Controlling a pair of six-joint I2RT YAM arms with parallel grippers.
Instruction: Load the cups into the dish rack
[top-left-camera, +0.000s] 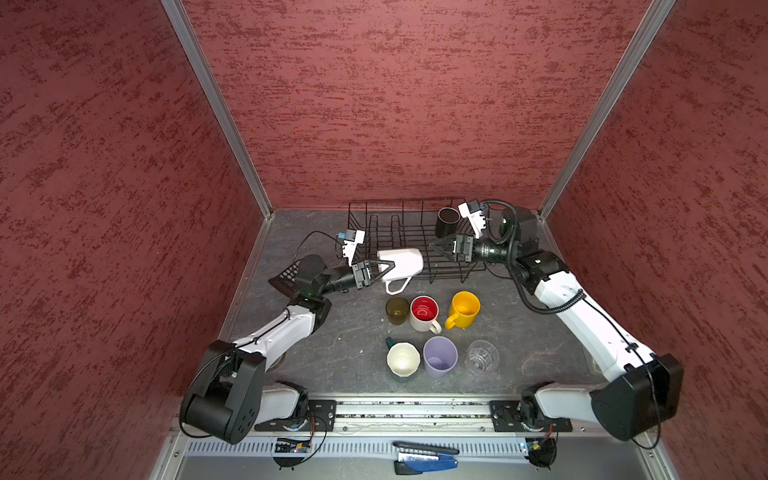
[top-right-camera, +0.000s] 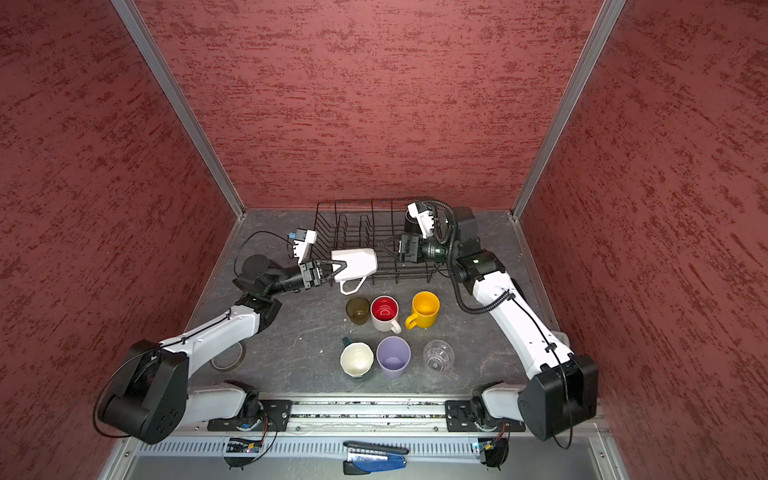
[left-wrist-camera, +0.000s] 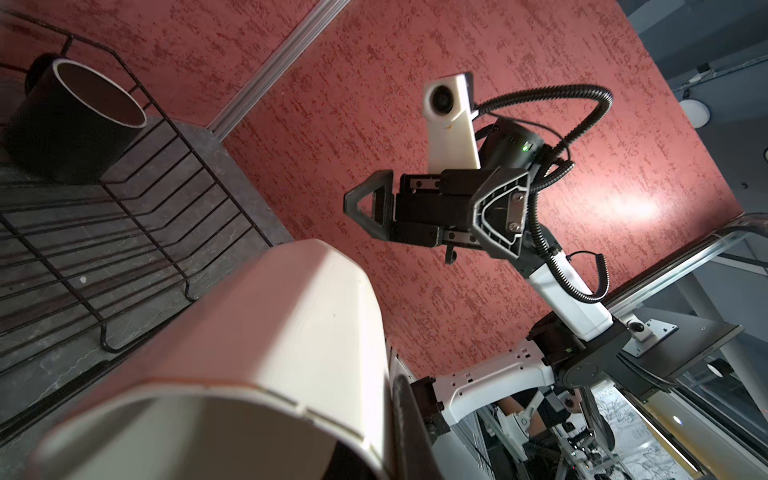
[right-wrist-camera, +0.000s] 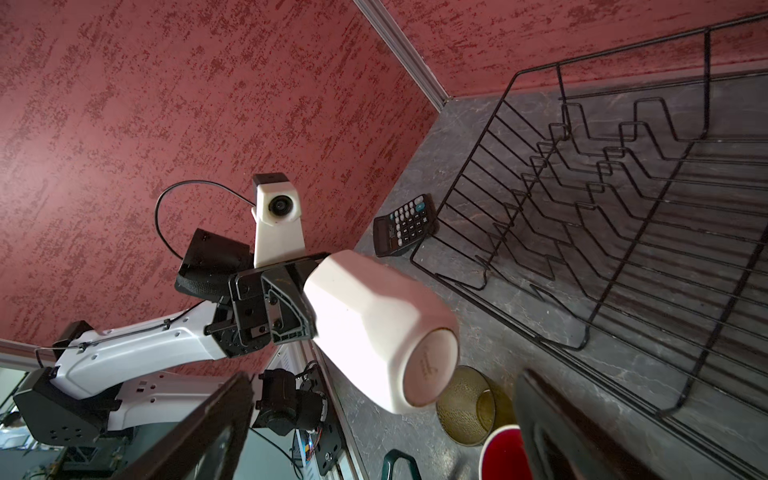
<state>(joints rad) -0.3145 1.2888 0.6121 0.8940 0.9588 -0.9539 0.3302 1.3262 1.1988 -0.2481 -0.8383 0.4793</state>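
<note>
My left gripper (top-left-camera: 376, 270) is shut on the rim of the white mug (top-left-camera: 401, 264) (top-right-camera: 355, 264) (left-wrist-camera: 291, 332) and holds it on its side, handle down, at the front left edge of the dish rack (top-left-camera: 386, 203) (top-right-camera: 353, 202) (right-wrist-camera: 623, 187). My right gripper (top-left-camera: 434, 246) (top-right-camera: 384, 249) stands open over the rack, its jaws facing the mug's base (right-wrist-camera: 428, 365) and a little apart from it. A black mug (top-left-camera: 448, 220) (left-wrist-camera: 70, 120) stands in the rack's back right corner. On the table are an olive tumbler (top-left-camera: 397, 309), a red-lined mug (top-left-camera: 424, 312), a yellow mug (top-left-camera: 464, 308), a teal mug (top-left-camera: 402, 359), a lavender tumbler (top-left-camera: 439, 356) and a clear tumbler (top-left-camera: 482, 355).
A black calculator (top-left-camera: 286, 274) (right-wrist-camera: 403, 224) lies left of the rack under my left arm. A tape roll (top-right-camera: 227, 361) sits by the left arm's base. A blue-and-black tool (top-left-camera: 424, 457) lies on the front ledge. Red walls close in the back and both sides.
</note>
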